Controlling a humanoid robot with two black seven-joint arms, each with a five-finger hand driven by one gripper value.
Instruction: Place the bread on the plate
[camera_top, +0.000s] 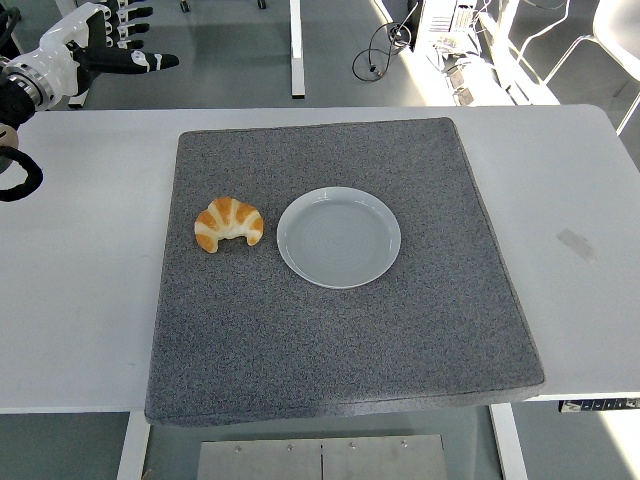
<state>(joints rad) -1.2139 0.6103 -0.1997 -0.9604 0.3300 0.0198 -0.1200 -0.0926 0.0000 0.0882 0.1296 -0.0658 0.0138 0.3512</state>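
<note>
A golden croissant (229, 224) lies on the grey mat (330, 340), just left of an empty white plate (339, 237) near the mat's middle. The two are close but apart. My left hand (118, 38) hovers at the top left corner of the view, beyond the table's far edge, fingers spread and holding nothing. It is far up and left of the croissant. The right arm does not show.
The mat covers most of the white table (80, 290). A small strip of tape (576, 243) lies on the bare table at the right. Table legs, cables and chairs stand on the floor behind the far edge.
</note>
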